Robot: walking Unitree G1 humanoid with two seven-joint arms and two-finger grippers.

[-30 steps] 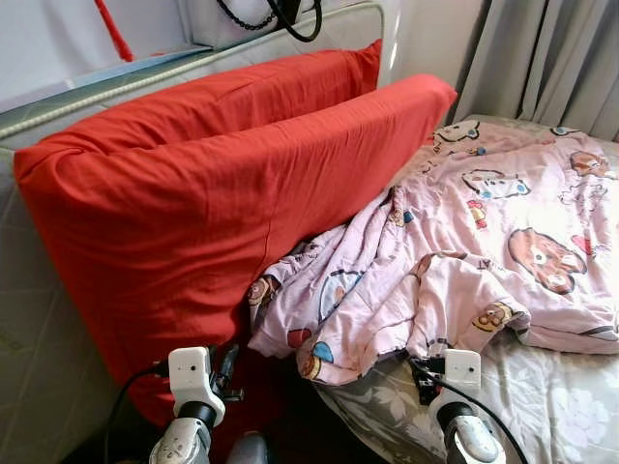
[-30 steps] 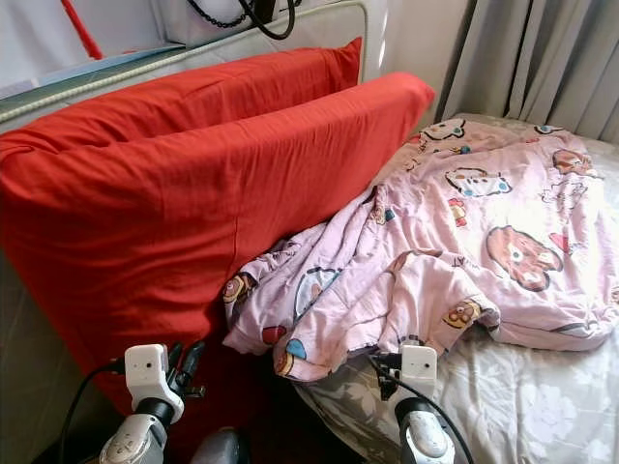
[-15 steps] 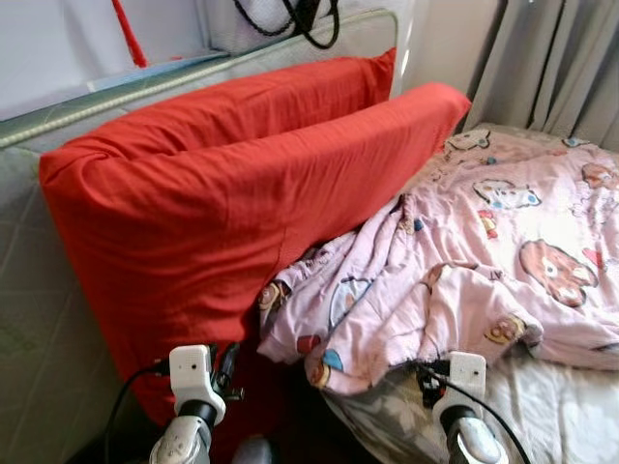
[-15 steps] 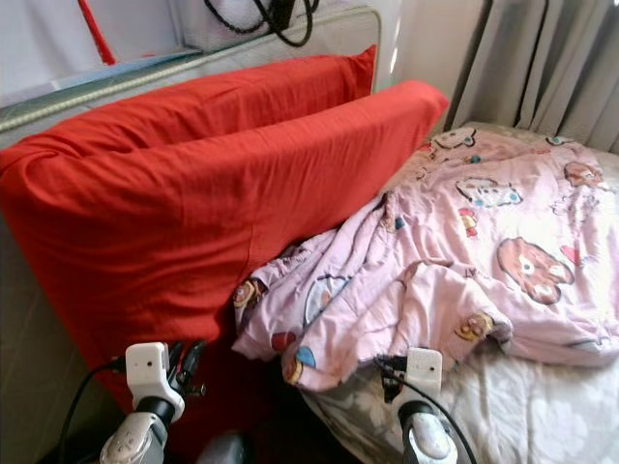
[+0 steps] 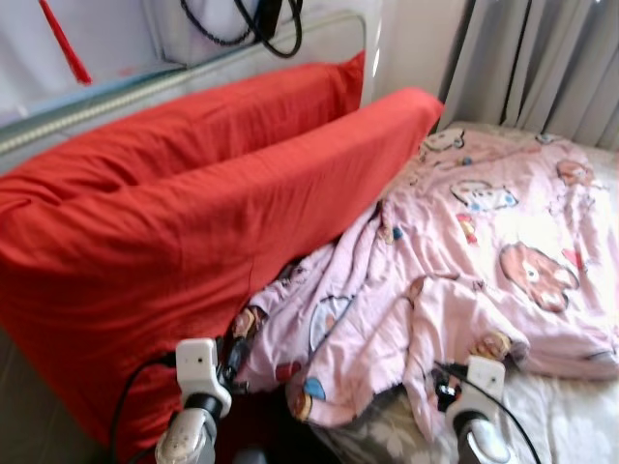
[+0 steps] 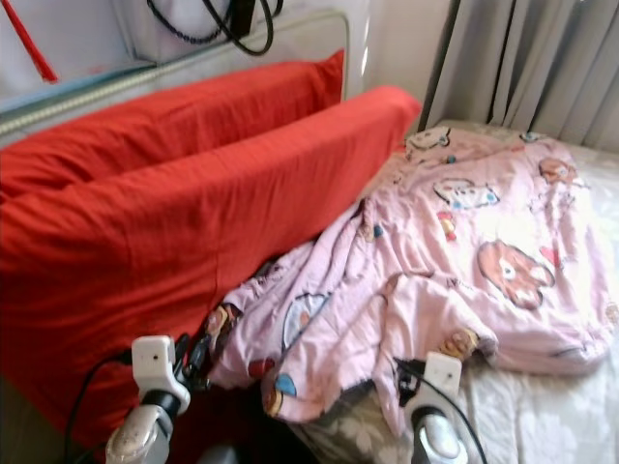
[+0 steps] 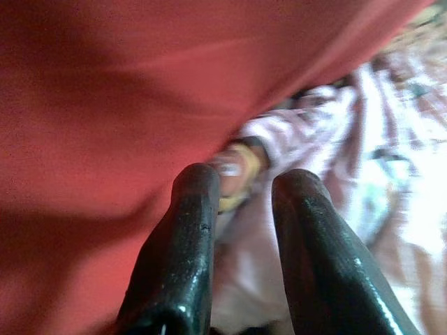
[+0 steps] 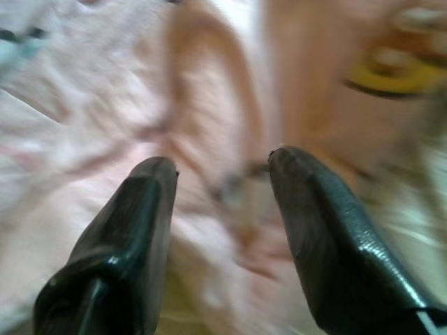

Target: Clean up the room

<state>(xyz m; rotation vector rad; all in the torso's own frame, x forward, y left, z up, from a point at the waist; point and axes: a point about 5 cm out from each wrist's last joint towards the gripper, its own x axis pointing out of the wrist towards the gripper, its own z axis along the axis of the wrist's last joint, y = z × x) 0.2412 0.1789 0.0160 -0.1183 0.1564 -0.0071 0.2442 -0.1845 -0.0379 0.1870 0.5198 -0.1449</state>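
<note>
Left eye view, against half a second back: whole picture shifted and softened by blur, so a move of the head and body toward the bed, and of the quilt's near edge too. Both wrists now nearer the rumpled pink quilt (image 5: 455,261), which lies heaped across the bed's middle and right, its near-left corner bunched against the big red pillow (image 5: 193,251) propped on the left along the headboard (image 5: 319,34). Grey curtain (image 5: 542,58) at far right.

Left gripper (image 7: 241,185) open a little, nothing between its fingers (image 7: 185,230), aimed at the seam where red pillow meets pink corner. Right gripper (image 8: 222,164) spread wider, also empty, hovering just short of a fold at the quilt's near edge, over the flowered sheet (image 5: 551,406).

Reads as an approach closing in: quilt not yet grasped, straightening of the bed hardly begun. Probably next, a pinch on the near edge by each gripper. Risk: catching the pillowcase along with the quilt on the left.
</note>
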